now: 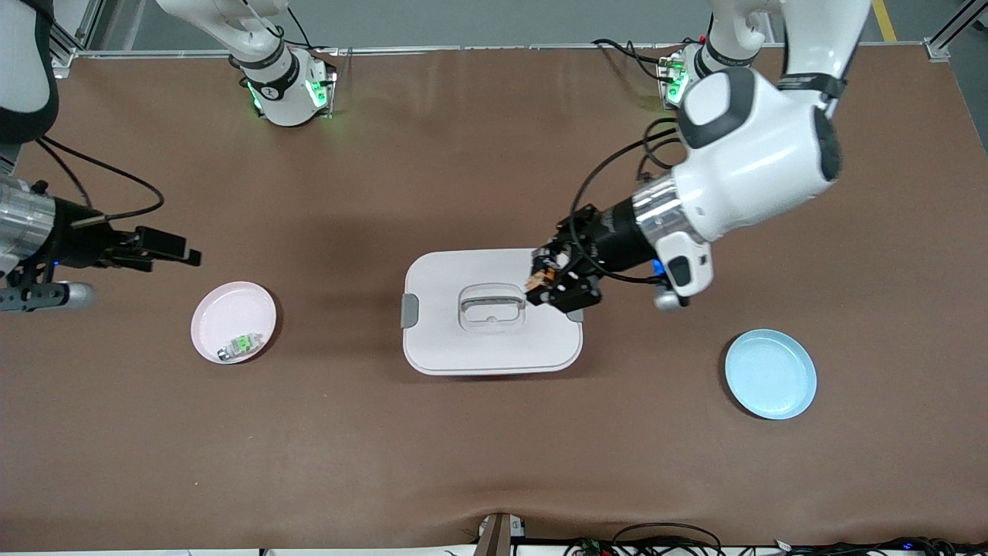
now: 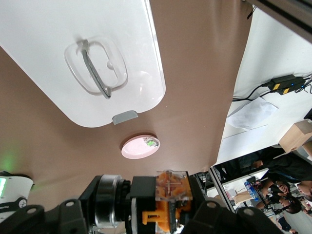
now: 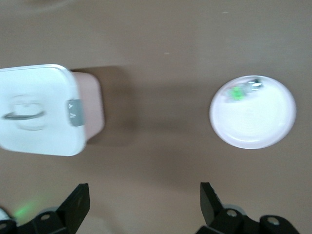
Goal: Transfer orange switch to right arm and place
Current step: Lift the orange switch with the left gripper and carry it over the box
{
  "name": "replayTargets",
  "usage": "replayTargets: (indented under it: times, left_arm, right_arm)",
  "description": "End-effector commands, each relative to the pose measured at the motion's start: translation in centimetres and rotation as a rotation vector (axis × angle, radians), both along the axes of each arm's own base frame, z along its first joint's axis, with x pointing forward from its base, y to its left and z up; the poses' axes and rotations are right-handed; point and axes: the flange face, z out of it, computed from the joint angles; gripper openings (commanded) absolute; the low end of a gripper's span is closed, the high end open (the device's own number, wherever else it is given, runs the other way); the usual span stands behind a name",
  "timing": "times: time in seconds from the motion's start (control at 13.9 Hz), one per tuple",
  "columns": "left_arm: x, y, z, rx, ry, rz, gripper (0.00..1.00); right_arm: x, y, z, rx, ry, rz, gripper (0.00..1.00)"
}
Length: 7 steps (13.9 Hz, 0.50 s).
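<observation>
Orange switch (image 1: 543, 276) clamped in left pincer (image 1: 549, 283) over white box (image 1: 463, 340); right pincer (image 3: 146, 207) wide, waiting.

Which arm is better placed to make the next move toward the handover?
Right, probably. The left gripper already grips the orange switch over the white lidded box. The right gripper hangs open and empty above the pink plate, so it should come and take the switch.

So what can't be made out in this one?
- Inside of the white lidded box: every view, lid shut.
- Orange switch body: left wrist view, cut by the edge; front view, mostly hidden in the left gripper.
- Green-and-silver part on the pink plate: blurred, too small.
</observation>
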Motion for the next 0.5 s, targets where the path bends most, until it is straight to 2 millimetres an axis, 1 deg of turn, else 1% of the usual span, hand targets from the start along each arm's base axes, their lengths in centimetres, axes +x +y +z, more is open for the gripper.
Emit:
replayTargets:
  times: [0.0,0.14,0.22,0.29,0.43]
  left_arm:
    - [-0.6,-3.0,-0.4,0.005,0.003,0.035,0.26]
    - [-1.6,-5.2,-1.5,-0.003,0.055,0.069,0.26]
    - [-2.5,-6.7,-1.9,0.009,0.065,0.067,0.26]
    - [-3.1,-7.9,-2.8,0.029,0.078,0.069,0.26]
    - [-4.3,-10.1,-4.1,0.063,0.099,0.087,0.26]
  right_arm:
    - [-1.1,2.9,2.6,0.129,-0.015,-0.013,1.0]
    - [-2.2,5.2,3.9,0.213,-0.028,0.008,1.0]
    - [-2.7,6.9,4.7,0.226,-0.045,0.033,1.0]
    - [-3.0,8.6,5.5,0.23,-0.076,0.047,1.0]
    - [-3.4,10.8,5.0,0.251,-0.131,0.032,1.0]
